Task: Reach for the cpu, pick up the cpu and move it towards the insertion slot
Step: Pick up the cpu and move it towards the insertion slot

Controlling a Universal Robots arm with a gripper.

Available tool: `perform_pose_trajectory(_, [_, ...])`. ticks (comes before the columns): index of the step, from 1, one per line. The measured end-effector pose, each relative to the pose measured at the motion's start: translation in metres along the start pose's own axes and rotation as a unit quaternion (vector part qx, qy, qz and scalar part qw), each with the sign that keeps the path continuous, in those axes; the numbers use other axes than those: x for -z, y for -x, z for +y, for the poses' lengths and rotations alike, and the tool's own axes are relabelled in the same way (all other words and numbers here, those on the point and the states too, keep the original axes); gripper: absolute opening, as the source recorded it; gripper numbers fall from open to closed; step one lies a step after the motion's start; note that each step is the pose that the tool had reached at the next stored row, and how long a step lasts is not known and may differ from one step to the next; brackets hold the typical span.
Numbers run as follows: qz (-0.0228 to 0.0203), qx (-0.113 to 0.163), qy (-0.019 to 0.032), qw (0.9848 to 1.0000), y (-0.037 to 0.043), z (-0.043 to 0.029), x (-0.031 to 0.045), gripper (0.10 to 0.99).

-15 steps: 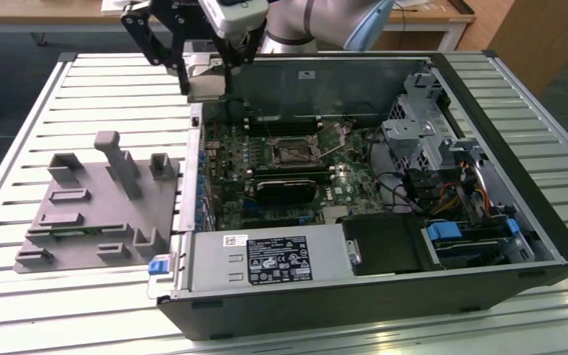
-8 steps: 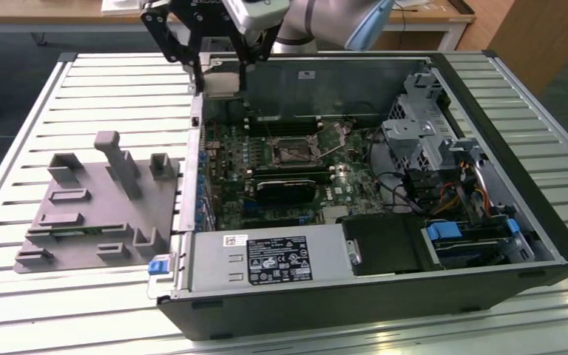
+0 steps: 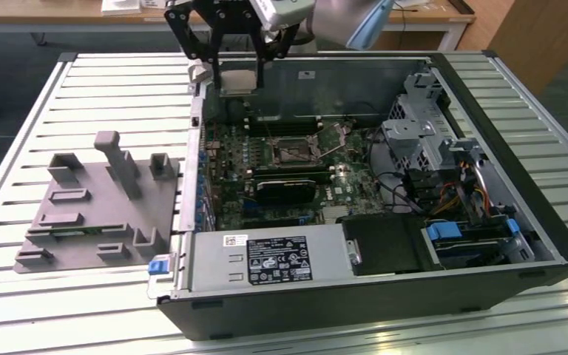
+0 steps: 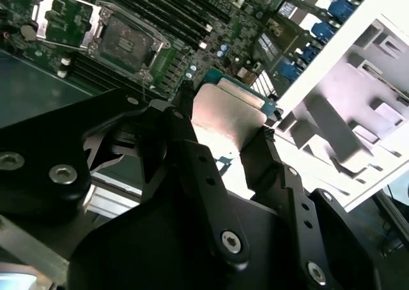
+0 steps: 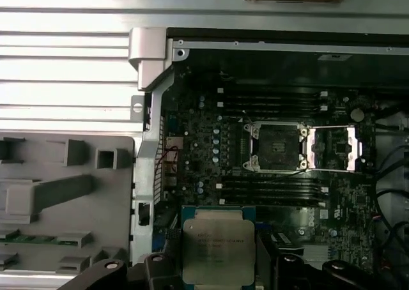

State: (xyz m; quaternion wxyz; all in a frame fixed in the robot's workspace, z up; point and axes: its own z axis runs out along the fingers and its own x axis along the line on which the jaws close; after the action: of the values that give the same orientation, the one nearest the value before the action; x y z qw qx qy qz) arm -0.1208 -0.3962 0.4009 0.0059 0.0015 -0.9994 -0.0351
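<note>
Black end effector (image 5: 217, 264) fingers are closed on the cpu (image 5: 218, 250), pinching its two sides and holding it up in the air over the open computer case (image 3: 521, 222). Farther off, down on the green board, sits the insertion slot (image 5: 276, 147), well apart from the cpu.

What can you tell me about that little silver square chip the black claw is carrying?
The small flat square cpu has a dull silver-grey metal top on a green-edged base. The black gripper clamps it by two opposite edges, nothing else touching it. In the exterior view it hangs above the open computer case's far edge, away from the dark, silver-framed insertion slot, whose frame stands open.
</note>
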Motion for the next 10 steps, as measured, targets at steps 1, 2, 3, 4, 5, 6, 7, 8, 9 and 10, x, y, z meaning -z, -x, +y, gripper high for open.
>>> perform_pose_trajectory(1, [0.0, 0.0, 0.0, 1.0, 0.0026, 0.0005, 0.0, 0.545])
perform_pose_trajectory(2, [0.0, 0.0, 0.0, 1.0, 0.0052, 0.001, 0.0, 0.545])
perform_pose_trajectory(3, [0.0, 0.0, 0.0, 1.0, 0.008, 0.0015, 0.0, 0.545])
perform_pose_trajectory(4, [0.0, 0.0, 0.0, 1.0, 0.0111, 0.002, 0.0, 0.545])
perform_pose_trajectory(5, [0.0, 0.0, 0.0, 1.0, 0.014, 0.0025, 0.0, 0.545])
perform_pose_trajectory(6, [0.0, 0.0, 0.0, 1.0, 0.0165, 0.0032, -0.0001, 0.545])
perform_pose_trajectory(7, [0.0, 0.0, 0.0, 1.0, 0.0192, 0.0039, -0.0001, 0.545])
perform_pose_trajectory(8, [0.0, 0.0, 0.0, 1.0, 0.0219, 0.0045, -0.0001, 0.545])
perform_pose_trajectory(9, [0.0, 0.0, 0.0, 1.0, 0.0243, 0.005, -0.0001, 0.545])
perform_pose_trajectory(10, [0.0, 0.0, 0.0, 1.0, 0.0268, 0.0055, -0.0001, 0.545])
